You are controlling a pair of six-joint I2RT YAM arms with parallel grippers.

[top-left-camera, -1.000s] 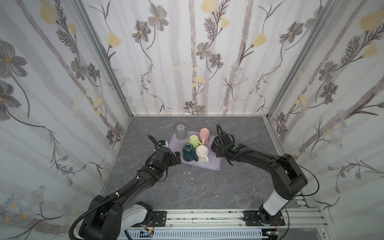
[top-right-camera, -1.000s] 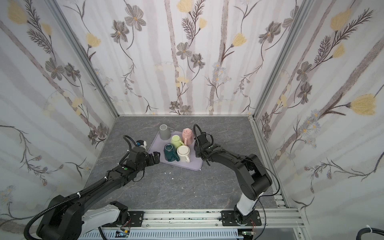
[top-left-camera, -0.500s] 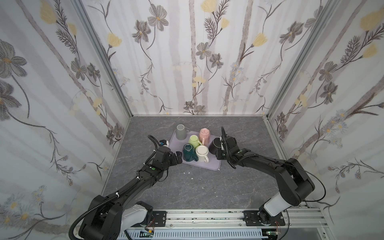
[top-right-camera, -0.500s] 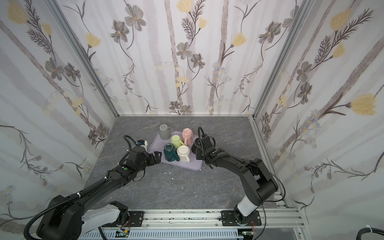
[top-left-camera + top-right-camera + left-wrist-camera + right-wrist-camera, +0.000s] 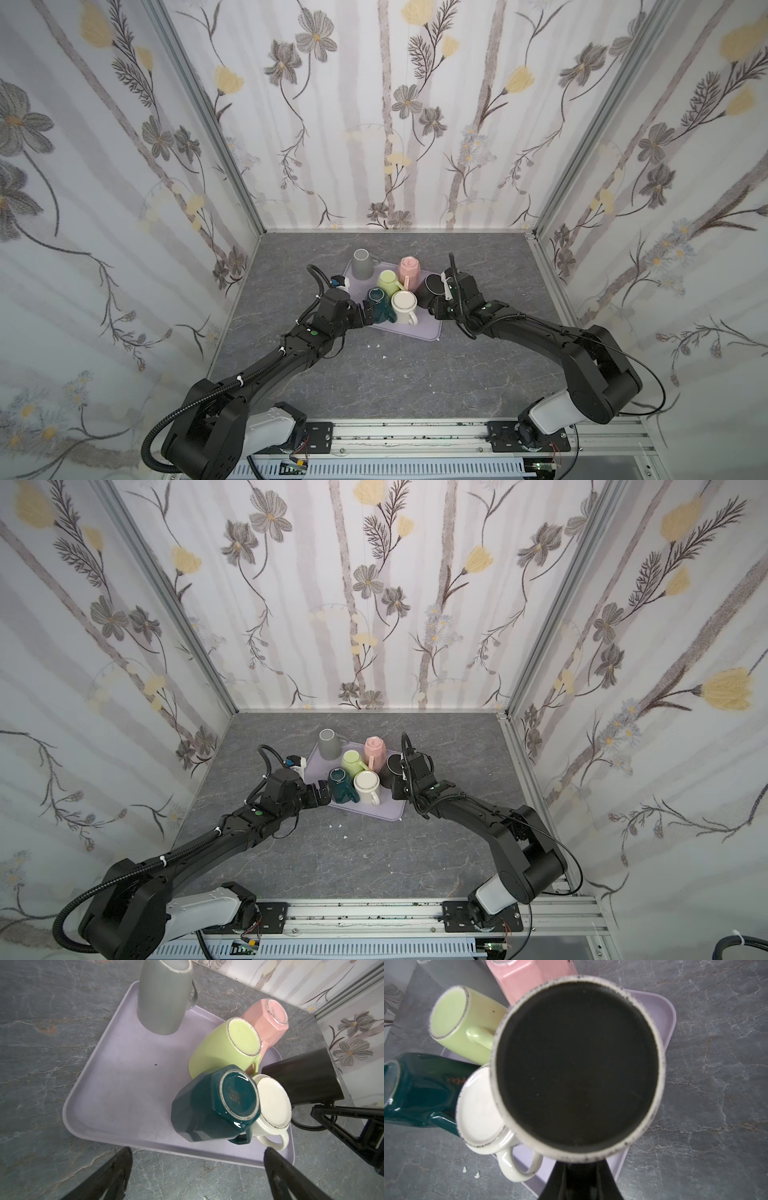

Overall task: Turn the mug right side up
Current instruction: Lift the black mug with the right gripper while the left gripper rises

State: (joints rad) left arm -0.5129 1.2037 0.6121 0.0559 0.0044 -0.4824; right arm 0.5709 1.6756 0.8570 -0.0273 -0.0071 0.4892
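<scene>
Arms stretching low toward smooth lilac tray [image 5: 116, 1088], right gripper [image 5: 444, 291] pinching narrowly on matte black mug [image 5: 577, 1068] at tray's right edge, tilting base-up, pale speckled ring circling its round base, left gripper [image 5: 365, 312] gaping wide, hovering at near edge by glossy faceted teal mug [image 5: 207, 1109].

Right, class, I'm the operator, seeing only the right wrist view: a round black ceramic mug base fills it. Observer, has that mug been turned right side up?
Observer: Not yet. In both top views the black ceramic mug shows its base upward, at the lilac plastic tray's right edge.
Operator: Is the other arm helping?
Observer: No. The left gripper is open and empty, near the faceted dark green mug.
Operator: Any mug I can't see?
Observer: No. Even the grey ceramic mug, upside down at the tray's far left corner, is partly in your view.
</scene>
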